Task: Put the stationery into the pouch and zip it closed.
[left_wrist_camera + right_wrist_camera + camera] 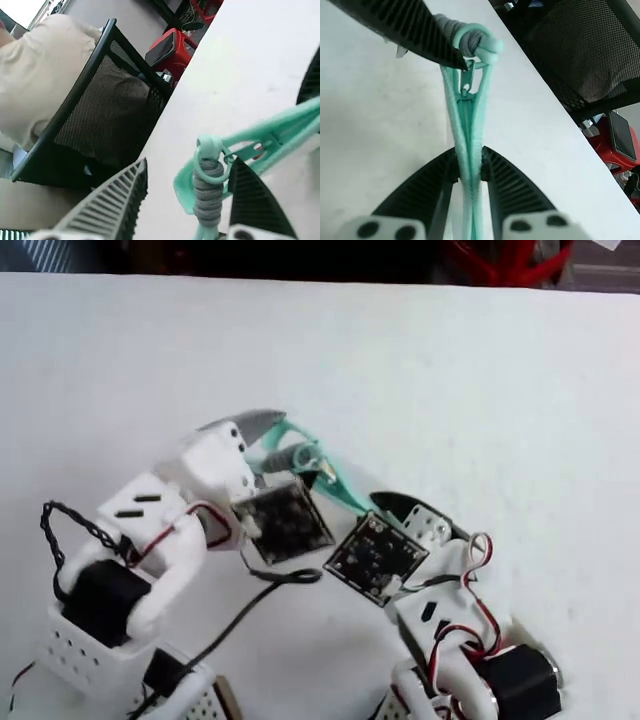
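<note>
A mint-green pouch (pixel 335 485) is held on edge above the white table, stretched between the two arms. My right gripper (pixel 469 152) is shut on one end of the pouch (pixel 465 125), its two black fingers pinching the zipper seam. At the other end a grey cord zipper pull (pixel 207 187) with a mint loop hangs between the fingers of my left gripper (pixel 190 165). That gripper is open, with the cord close beside one finger (pixel 255 200). In the high view the left gripper (pixel 275 440) sits at the pouch's far end and the right gripper (pixel 375 502) at its near end.
The white table (pixel 480 380) stretches wide beyond and to the right of the arms. Past its edge stand a black mesh chair (pixel 100 115) with a person in it and a red stool (pixel 167 50). A black cable (pixel 250 600) lies between the arm bases.
</note>
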Available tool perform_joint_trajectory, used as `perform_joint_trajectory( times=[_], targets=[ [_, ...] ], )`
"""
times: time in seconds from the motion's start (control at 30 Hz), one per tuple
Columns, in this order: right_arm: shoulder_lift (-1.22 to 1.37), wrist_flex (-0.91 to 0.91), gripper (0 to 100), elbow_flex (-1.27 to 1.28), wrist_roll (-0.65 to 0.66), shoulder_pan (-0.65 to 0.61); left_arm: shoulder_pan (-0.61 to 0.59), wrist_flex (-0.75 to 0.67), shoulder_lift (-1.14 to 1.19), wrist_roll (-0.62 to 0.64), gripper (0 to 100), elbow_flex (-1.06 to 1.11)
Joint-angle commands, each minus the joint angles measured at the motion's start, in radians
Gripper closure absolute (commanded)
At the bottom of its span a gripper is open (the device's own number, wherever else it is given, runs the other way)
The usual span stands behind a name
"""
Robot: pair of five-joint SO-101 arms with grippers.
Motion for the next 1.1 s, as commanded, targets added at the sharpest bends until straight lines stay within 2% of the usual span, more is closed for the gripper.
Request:
perform_joint_trajectory(
  times=[0.0,0.13,0.33,0.37,0.77,0.83,0.93,0.97,1.07],
  targets=[
    [-0.004,0.007,97.9,0.000,-0.012,-0.004,0.036,0.077,0.018,-0.146,73,0.009],
    [-0.008,0.007,97.9,0.000,-0.012,-0.004,0.045,0.114,0.018,-0.167,74,0.017],
    [-0.007,0.001,97.9,0.000,-0.012,-0.005,0.053,0.143,0.018,-0.172,97,0.018],
    [-0.007,0.001,97.9,0.000,-0.012,-0.005,0.053,0.143,0.018,-0.172,98,0.018],
    [-0.012,0.008,97.9,0.002,-0.014,-0.005,0.054,0.129,0.018,-0.167,97,0.018],
    [-0.012,0.008,97.9,0.002,-0.014,-0.005,0.051,0.104,0.016,-0.137,90,0.017],
    [-0.012,0.021,97.9,0.002,-0.014,-0.005,0.036,0.097,0.013,-0.002,72,0.008],
    [-0.012,0.024,97.9,0.002,-0.014,-0.005,0.025,0.091,0.018,0.035,69,0.005],
    [-0.012,0.028,97.9,0.002,-0.015,-0.021,0.013,0.021,0.019,0.009,72,0.044]
  ],
)
